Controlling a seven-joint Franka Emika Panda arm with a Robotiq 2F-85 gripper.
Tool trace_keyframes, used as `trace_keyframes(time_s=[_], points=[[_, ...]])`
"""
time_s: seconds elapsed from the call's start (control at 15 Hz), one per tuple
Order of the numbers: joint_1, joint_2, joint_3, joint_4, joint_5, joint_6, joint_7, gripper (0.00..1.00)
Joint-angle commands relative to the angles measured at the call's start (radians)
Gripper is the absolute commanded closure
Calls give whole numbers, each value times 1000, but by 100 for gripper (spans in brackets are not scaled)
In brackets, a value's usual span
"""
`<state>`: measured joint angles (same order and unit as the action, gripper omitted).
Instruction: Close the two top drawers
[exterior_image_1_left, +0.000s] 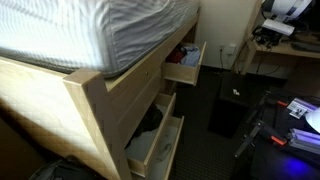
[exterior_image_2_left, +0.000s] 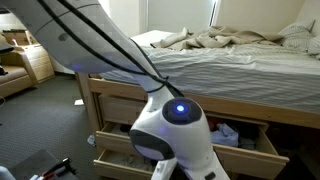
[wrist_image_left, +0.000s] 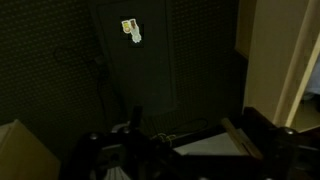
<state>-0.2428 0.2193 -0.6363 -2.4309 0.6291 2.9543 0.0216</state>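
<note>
Stiff, light wooden drawers should slide easily if pushed flat mid-front, away from corners; the gripper is spread.

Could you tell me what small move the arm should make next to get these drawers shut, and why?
Probably ease the gripper toward the flat front of the open wooden drawer beside the arm, ready to push. In an exterior view that drawer stands pulled out of the bed frame, and the wrist view is too dark to show any contact.
</note>
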Motion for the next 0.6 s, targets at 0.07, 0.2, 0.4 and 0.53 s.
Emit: trace_keyframes(time_s=[0.07,0.2,0.4,0.53], points=[[-161,272,68,151,147,70,19,0],[-188,387,104,189,161,138,106,0],[-198,557,162,302,147,99,319,0],[-188,496,151,240,114,113,302,0]])
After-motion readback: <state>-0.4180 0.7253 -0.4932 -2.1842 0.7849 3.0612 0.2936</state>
